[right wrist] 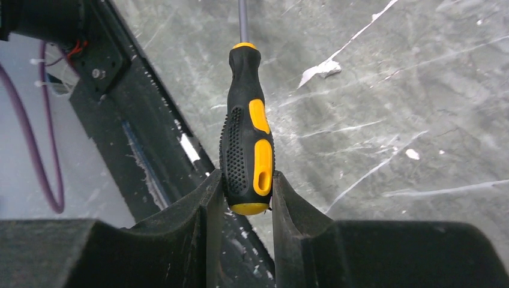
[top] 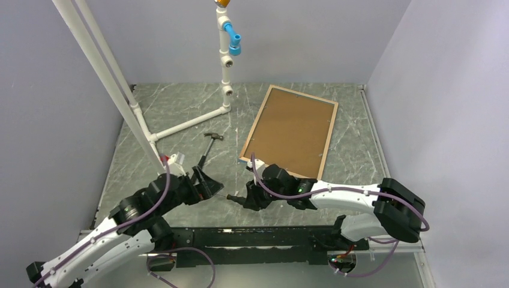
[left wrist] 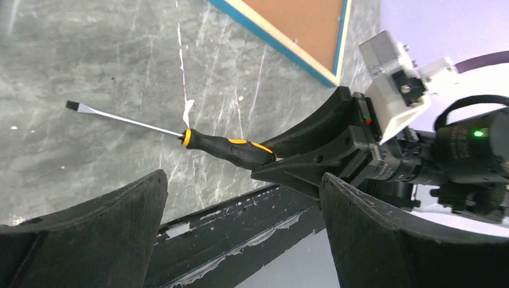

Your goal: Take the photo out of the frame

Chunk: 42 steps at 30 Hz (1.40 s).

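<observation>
The left arm [top: 102,240] reaches up from its base and slants forward to the right, staying low. The left hand [left wrist: 243,180] has both fingers spread wide, with nothing between them. The right arm [top: 351,195] bends sharply at the elbow and stretches leftward with its wrist level. The right hand [right wrist: 246,186] pinches the butt of a screwdriver [right wrist: 247,138] handle, its fingertips pointing at the left hand, close but apart.
</observation>
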{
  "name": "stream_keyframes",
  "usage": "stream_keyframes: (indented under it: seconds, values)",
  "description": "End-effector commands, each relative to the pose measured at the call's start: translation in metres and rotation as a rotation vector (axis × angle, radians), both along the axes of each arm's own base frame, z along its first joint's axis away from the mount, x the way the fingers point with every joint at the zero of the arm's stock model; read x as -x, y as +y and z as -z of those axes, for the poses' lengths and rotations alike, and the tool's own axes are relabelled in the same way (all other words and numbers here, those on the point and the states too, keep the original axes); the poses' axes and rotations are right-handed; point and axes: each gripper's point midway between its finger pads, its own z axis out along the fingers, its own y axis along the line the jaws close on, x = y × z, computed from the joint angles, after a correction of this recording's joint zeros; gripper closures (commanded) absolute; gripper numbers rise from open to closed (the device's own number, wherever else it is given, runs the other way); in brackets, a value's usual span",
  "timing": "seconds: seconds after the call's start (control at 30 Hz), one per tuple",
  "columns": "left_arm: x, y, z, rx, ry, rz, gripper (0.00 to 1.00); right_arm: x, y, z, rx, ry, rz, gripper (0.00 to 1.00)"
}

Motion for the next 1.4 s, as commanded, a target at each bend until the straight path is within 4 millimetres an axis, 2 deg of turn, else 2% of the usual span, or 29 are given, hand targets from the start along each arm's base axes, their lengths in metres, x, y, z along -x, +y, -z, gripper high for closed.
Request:
stream_keyframes:
  seconds: [0.0, 0.07, 0.2, 0.27, 0.4, 0.53, 0.63, 0.7, 0.77, 0.9, 1.03, 1.17, 1.37]
  values:
    - [-0.006, -0.031, -0.023, -0.01, -0.052, 0.138, 0.01, 0.003, 0.018, -0.038, -0.165, 0.018, -0.002, 1.0]
    - [-0.008, -0.036, -0.026, -0.115, -0.094, 0.232, 0.01, 0.002, 0.019, -0.042, -0.171, 0.024, 0.004, 1.0]
    - [-0.013, -0.022, -0.03, -0.362, -0.181, 0.346, 0.04, 0.004, 0.014, -0.045, -0.142, 0.032, -0.014, 1.0]
    - [-0.008, -0.025, -0.042, -0.375, -0.296, 0.443, 0.03, 0.007, 0.01, -0.05, -0.143, 0.037, -0.046, 1.0]
    - [0.013, -0.037, -0.061, -0.331, -0.514, 0.655, 0.01, 0.018, 0.003, -0.068, -0.133, 0.035, -0.128, 1.0]
    - [0.027, -0.045, -0.069, -0.354, -0.645, 0.834, 0.02, 0.021, 0.002, -0.087, -0.172, 0.008, -0.147, 1.0]
    - [0.014, -0.044, -0.059, -0.469, -0.694, 0.876, 0.04, 0.023, 0.005, -0.093, -0.199, 0.005, -0.166, 1.0]
    - [-0.009, -0.036, -0.046, -0.607, -0.679, 0.822, 0.12, 0.019, 0.008, -0.094, -0.194, 0.003, -0.156, 1.0]
    - [-0.016, -0.035, -0.04, -0.642, -0.725, 0.815, 0.16, 0.011, 0.009, -0.099, -0.197, -0.018, -0.118, 1.0]
    - [-0.003, -0.047, -0.027, -0.584, -0.889, 0.906, 0.09, 0.009, 0.015, -0.115, -0.239, -0.047, -0.124, 1.0]
    - [0.002, -0.051, -0.013, -0.595, -0.925, 0.983, 0.06, 0.011, 0.023, -0.118, -0.244, -0.04, -0.172, 1.0]
    - [0.01, -0.06, 0.002, -0.556, -0.93, 1.064, 0.06, 0.012, 0.03, -0.118, -0.246, -0.03, -0.203, 1.0]
    - [0.0, -0.059, 0.02, -0.619, -0.896, 1.07, 0.11, 0.026, 0.034, -0.127, -0.295, -0.021, -0.301, 1.0]
